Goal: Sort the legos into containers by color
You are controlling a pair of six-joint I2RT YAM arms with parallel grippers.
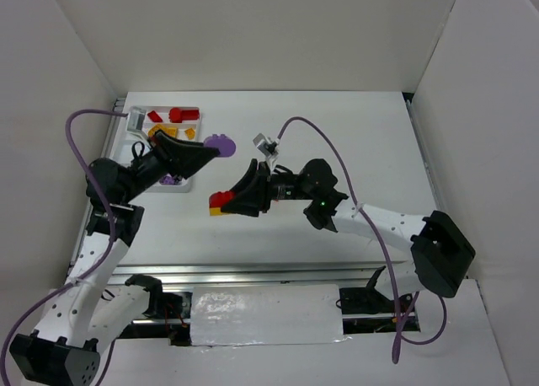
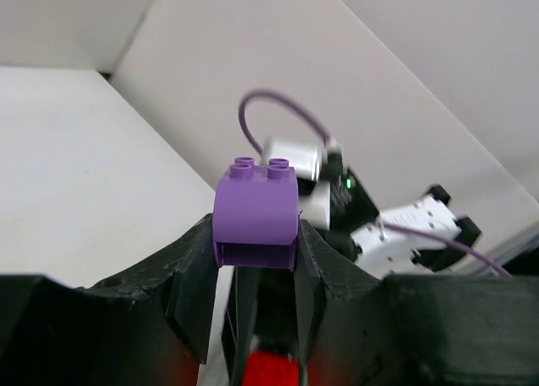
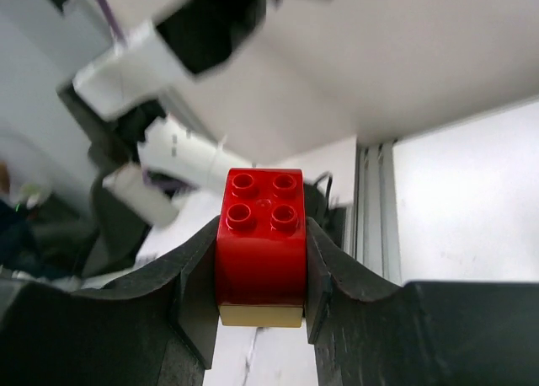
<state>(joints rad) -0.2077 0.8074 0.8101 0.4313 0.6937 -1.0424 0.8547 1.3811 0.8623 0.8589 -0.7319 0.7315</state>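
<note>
Your left claw (image 2: 257, 264): clamped on purple brick (image 2: 257, 207), off table (image 1: 354, 142), by tray (image 1: 135, 140) right edge.
Your right claw (image 3: 261, 272): closed on red brick (image 3: 261, 234), yellow brick (image 3: 261, 316) stuck beneath; over mid-table, right of tray.
Tray's far end: red pieces (image 1: 183, 114), orange pieces (image 1: 160, 131).

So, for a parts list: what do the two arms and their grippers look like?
Both arms have white links and black joints. A purple cable loops off the left arm, another off the right arm, which shows a small green light. The left gripper and right gripper are matte black with broad curved jaws.
</note>
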